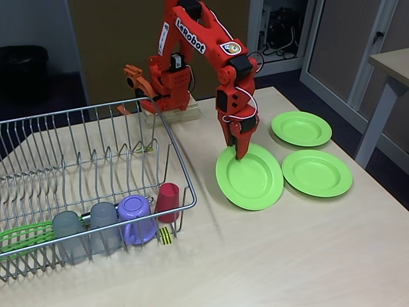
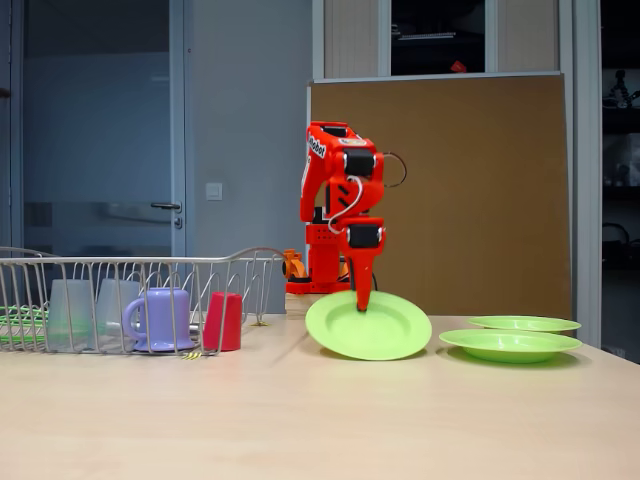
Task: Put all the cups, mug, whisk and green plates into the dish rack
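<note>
My red gripper (image 1: 239,152) (image 2: 361,300) is shut on the far rim of a green plate (image 1: 250,177) (image 2: 368,326), which hangs tilted with its near edge on or just above the table. Two more green plates lie flat to its right, one nearer (image 1: 317,173) (image 2: 510,344) and one farther back (image 1: 301,128) (image 2: 525,324). Inside the wire dish rack (image 1: 96,131) (image 2: 250,262) at the left stand two frosted grey cups (image 1: 69,235) (image 1: 104,225) (image 2: 72,312), the purple mug (image 1: 136,219) (image 2: 160,318), the red cup (image 1: 168,198) (image 2: 222,321) and the green whisk (image 1: 22,235) (image 2: 12,326).
The arm's base (image 1: 167,105) is clamped at the table's back edge behind the rack. Bare table lies in front of the rack and the plates. A second table leg (image 1: 377,118) stands off to the right.
</note>
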You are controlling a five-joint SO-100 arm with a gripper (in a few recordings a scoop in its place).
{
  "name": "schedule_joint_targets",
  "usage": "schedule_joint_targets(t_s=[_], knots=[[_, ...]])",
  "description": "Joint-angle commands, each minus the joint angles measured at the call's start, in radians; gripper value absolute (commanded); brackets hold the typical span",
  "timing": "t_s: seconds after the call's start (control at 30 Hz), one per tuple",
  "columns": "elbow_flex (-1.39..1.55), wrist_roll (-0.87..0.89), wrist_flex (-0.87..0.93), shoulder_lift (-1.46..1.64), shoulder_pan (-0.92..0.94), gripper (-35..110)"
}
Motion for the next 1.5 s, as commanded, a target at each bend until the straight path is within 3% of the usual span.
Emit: schedule_joint_targets(t_s=[0.0,0.53,1.0,1.23,1.47], knots=[[-0.074,-0.12,0.041,0.13,-0.038,0],[-0.183,-0.233,0.107,0.249,-0.1,0],[-0.276,-0.466,0.072,0.354,-0.083,0],[-0.316,-0.525,0.12,0.488,0.048,0],[-0.31,-0.546,0.206,0.652,0.333,0]])
